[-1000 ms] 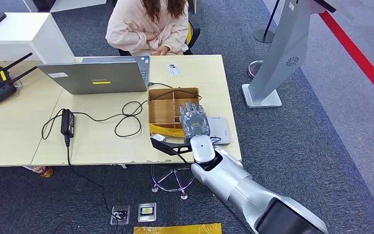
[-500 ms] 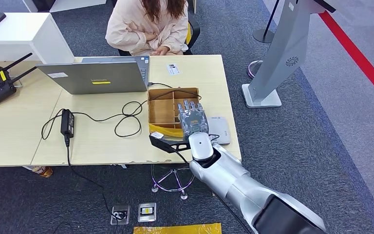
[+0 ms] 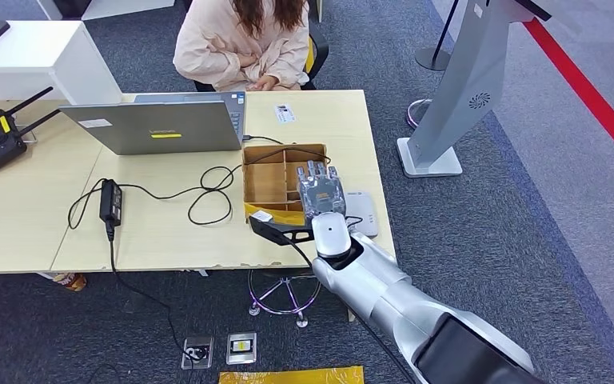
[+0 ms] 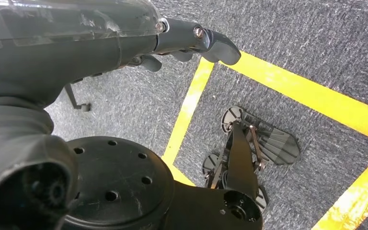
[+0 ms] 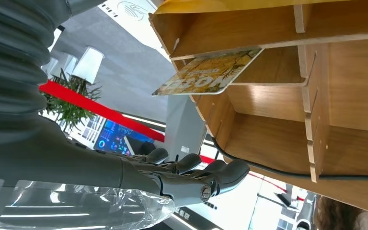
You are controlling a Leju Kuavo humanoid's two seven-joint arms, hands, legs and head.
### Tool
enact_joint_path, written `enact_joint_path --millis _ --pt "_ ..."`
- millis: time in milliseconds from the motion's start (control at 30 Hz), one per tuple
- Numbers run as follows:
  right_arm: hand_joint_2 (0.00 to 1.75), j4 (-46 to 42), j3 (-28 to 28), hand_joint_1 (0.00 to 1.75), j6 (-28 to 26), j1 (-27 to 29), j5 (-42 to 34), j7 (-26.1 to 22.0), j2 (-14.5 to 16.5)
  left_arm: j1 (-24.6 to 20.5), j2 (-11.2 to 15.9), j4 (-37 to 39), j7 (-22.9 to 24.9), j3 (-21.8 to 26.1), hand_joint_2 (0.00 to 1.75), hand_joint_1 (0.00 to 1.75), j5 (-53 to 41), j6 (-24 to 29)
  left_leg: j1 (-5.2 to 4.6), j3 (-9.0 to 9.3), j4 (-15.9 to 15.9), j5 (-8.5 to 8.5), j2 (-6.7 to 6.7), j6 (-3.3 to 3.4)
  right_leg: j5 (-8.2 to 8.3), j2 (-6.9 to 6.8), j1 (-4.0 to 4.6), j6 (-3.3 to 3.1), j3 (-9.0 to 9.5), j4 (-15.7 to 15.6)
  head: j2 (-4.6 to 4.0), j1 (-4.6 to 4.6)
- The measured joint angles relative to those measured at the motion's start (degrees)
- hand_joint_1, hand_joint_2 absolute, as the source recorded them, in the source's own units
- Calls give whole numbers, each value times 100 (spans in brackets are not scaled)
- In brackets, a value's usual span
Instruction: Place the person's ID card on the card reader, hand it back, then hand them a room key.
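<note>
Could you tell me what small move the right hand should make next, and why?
Probably reach a little further into the wooden box and close its fingers on the yellow card. The right hand hovers over the box with fingers spread and nothing in them, and the card leans in a compartment, sticking out past the box's edge. The ID card lies by the person.

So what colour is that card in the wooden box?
Yellow-orange, patterned card; clearest in the right wrist view.

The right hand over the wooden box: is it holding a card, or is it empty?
Empty. The right hand hangs with its fingers extended beside the wooden box; the yellow card leans inside a compartment, apart from it.
</note>
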Motion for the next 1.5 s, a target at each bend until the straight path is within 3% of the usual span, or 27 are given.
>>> enact_joint_path --millis 1100,1133,1267,1500 --pt "175 160 0 0 17 25 -83 -14 0 0 -3 0 63 2 0 0 -38 54 0 0 0 0 0 0 0 0 0 0 0 0 0 0" --pt "175 160 0 6 20 31 -83 -14 0 0 -3 0 63 2 0 0 -39 54 0 0 0 0 0 0 0 0 0 0 0 0 0 0" --pt "175 163 0 173 37 42 -84 -14 0 0 -3 0 63 2 0 0 -43 51 0 0 0 0 0 0 0 0 0 0 0 0 0 0" --pt "175 193 0 175 145 53 -134 -11 -29 0 -3 0 63 2 0 0 -102 18 0 1 0 0 0 0 0 1 0 0 0 0 0 0"
